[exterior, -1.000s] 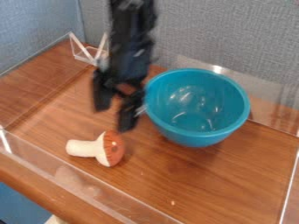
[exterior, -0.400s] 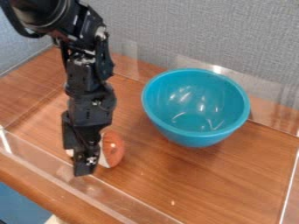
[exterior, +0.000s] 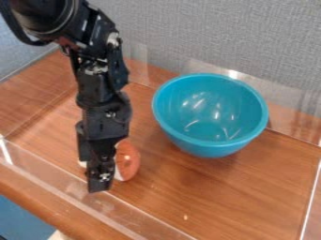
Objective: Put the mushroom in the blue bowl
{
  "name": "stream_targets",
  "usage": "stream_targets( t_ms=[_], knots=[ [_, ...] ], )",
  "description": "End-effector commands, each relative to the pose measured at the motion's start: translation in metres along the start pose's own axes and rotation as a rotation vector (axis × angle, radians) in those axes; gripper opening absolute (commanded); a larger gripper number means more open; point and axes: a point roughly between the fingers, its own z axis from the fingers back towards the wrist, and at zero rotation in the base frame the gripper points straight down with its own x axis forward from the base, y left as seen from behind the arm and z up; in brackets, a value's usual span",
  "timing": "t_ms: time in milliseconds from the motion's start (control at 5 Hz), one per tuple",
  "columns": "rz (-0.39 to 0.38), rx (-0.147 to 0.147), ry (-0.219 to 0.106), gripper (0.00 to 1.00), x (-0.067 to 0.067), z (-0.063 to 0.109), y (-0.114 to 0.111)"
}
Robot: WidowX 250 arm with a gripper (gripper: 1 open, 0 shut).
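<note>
The mushroom (exterior: 129, 161) lies on its side on the wooden table, only its orange-red cap showing to the right of my gripper; its stem is hidden behind the fingers. My gripper (exterior: 100, 167) has come down over it from above with its jaws open, the fingers (exterior: 98, 178) reaching the table around the stem end. The blue bowl (exterior: 211, 113) stands upright and empty to the right and farther back, apart from both the arm and the mushroom.
A clear plastic wall (exterior: 51, 178) runs along the table's front and left edges, and another clear panel (exterior: 295, 103) stands behind the bowl. Grey fabric backs the scene. Bare wood (exterior: 213, 197) lies front right of the mushroom.
The arm swung from beside the bowl to the front left and dropped down over the mushroom. In the last half second it shifted slightly right and lower. The mushroom's stem is now covered.
</note>
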Motion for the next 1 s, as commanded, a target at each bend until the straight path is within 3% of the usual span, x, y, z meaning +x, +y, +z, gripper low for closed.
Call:
stream_targets(
  t_ms=[0,400,800],
  knots=[
    [-0.073,0.049,-0.054,1.00,0.010,0.010,-0.002],
    [-0.140,0.067,-0.084,1.00,0.017,0.017,-0.003],
    [0.020,0.079,-0.108,1.00,0.019,0.030,0.005]
  ],
)
